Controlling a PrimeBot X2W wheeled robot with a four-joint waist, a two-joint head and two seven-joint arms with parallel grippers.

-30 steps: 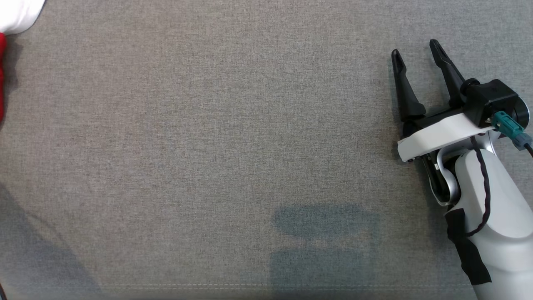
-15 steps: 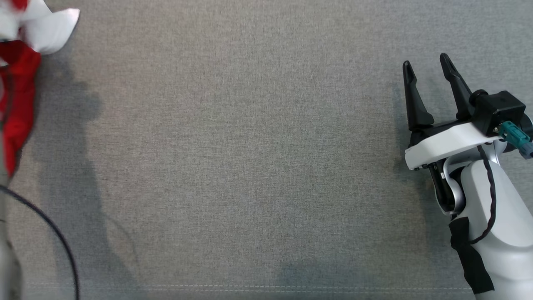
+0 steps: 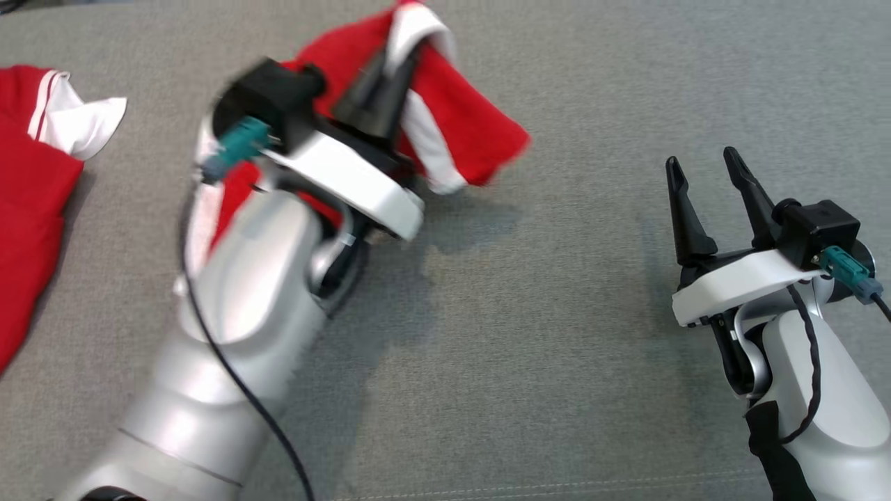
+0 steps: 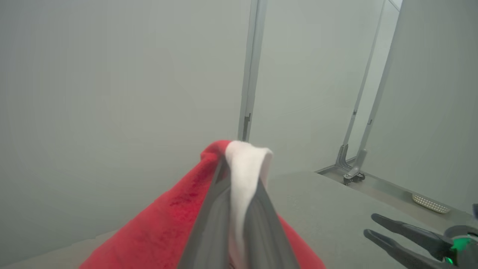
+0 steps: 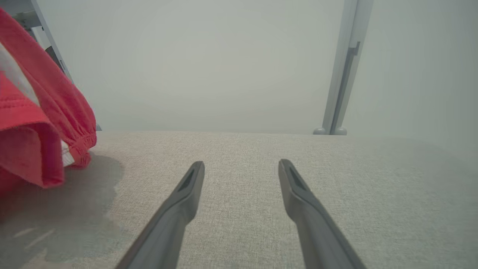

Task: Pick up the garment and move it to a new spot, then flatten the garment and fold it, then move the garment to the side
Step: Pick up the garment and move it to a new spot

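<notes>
The garment (image 3: 473, 132) is red with white bands. A bunched part of it hangs above the grey cloth surface at upper middle of the head view. My left gripper (image 3: 407, 56) is shut on the garment, its fingers pinching a white band (image 4: 246, 168) with red cloth (image 4: 168, 220) draped to both sides. The image of this arm is blurred. More red and white cloth (image 3: 35, 188) lies at the left edge; I cannot tell if it is joined to the held part. My right gripper (image 3: 702, 158) stands open at the right, nothing between its fingers (image 5: 186, 194), well apart from the garment (image 5: 33, 123).
A grey fabric surface (image 3: 557, 334) spreads under both arms, with a stitched seam (image 3: 557, 485) near its front edge. Behind it stand pale walls and a metal post (image 4: 250, 74). A small white perforated object (image 4: 429, 203) lies on the floor beyond the far edge.
My left arm has swung in from the left edge to upper middle, carrying the garment with it. The head view has shifted, so the right gripper sits lower in the picture; it stays open.
</notes>
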